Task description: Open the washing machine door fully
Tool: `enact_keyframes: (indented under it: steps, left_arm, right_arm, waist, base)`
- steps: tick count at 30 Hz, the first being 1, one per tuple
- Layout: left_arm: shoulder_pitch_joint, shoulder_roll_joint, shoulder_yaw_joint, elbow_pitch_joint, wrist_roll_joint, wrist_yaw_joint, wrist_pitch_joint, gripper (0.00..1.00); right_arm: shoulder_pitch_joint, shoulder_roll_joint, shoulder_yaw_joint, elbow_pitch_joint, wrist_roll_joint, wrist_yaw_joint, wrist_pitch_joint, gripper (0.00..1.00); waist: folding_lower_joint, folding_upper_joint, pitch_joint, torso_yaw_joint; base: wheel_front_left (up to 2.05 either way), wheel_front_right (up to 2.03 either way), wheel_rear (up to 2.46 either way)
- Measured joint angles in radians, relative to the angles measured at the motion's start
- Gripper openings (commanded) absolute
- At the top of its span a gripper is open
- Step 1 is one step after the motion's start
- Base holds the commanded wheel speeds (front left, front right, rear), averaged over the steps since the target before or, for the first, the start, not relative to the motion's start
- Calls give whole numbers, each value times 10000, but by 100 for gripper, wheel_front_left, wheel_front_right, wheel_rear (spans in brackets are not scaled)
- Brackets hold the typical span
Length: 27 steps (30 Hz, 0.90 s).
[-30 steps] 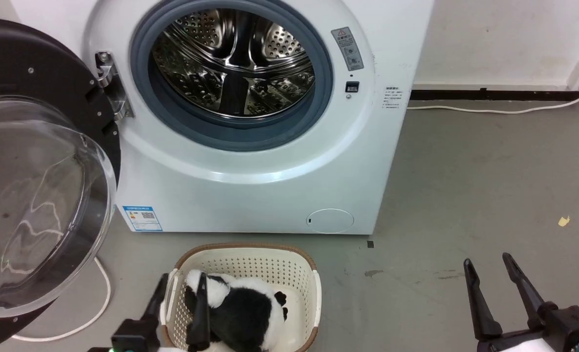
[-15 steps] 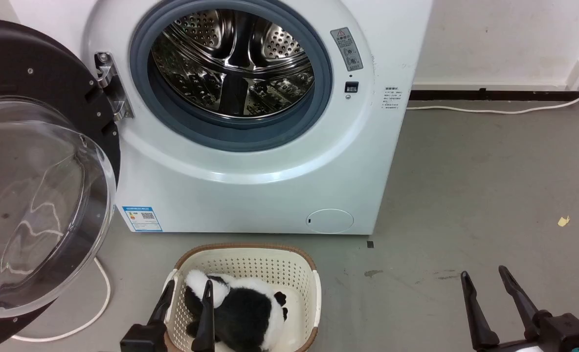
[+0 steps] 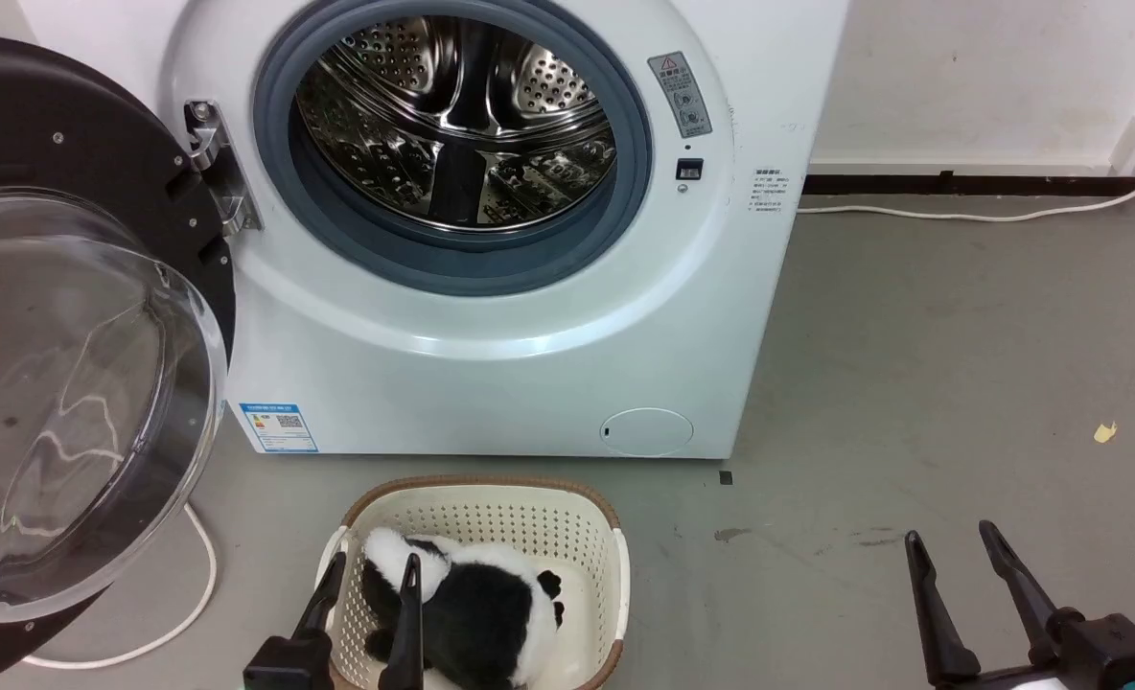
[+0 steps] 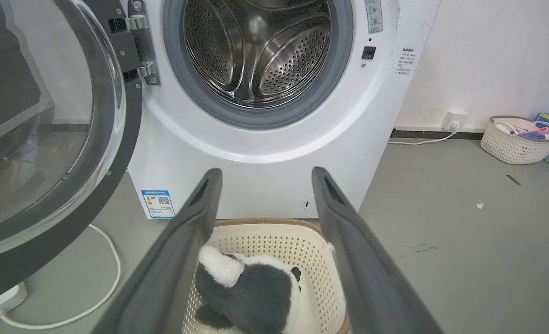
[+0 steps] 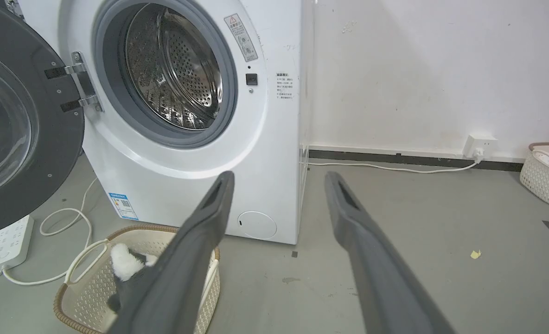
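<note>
Left claw [image 3: 376,565] and right claw [image 3: 951,535] gape empty; I'm holding both still, the left one over the basket [image 3: 479,482].

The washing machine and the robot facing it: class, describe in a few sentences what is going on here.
The washing machine door is swung wide to the left, exposing the steel drum. Neither hand touches it: the left hand hangs open over a basket holding a black-and-white plush toy, and the right hand is open above the floor.

Partly off-frame: washing machine door [image 3: 59,125].
</note>
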Motion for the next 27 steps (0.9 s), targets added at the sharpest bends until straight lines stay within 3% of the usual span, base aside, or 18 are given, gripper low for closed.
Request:
enact_keyframes:
  steps: [3, 4, 27]
  left_arm:
    - [-1, -4, 33, 4, -94, -2, -2, 100]
    - [-1, -6, 33, 6, -98, -2, 6, 0]
    - [-16, -15, 163, -188, 21, -4, 372, 0]
  right_arm:
    - [0, 0, 6, 10, 0, 0, 0, 100]
    - [0, 0, 12, 10, -4, 0, 4, 0]
    - [-34, -2, 102, -67, -40, 0, 366, 0]
  waist:
    - [0, 0, -14, 18]
    - [0, 0, -16, 20]
    - [0, 0, 2, 33]
  base:
    - [0, 0, 0]
    - [0, 0, 0]
    - [0, 0, 0]
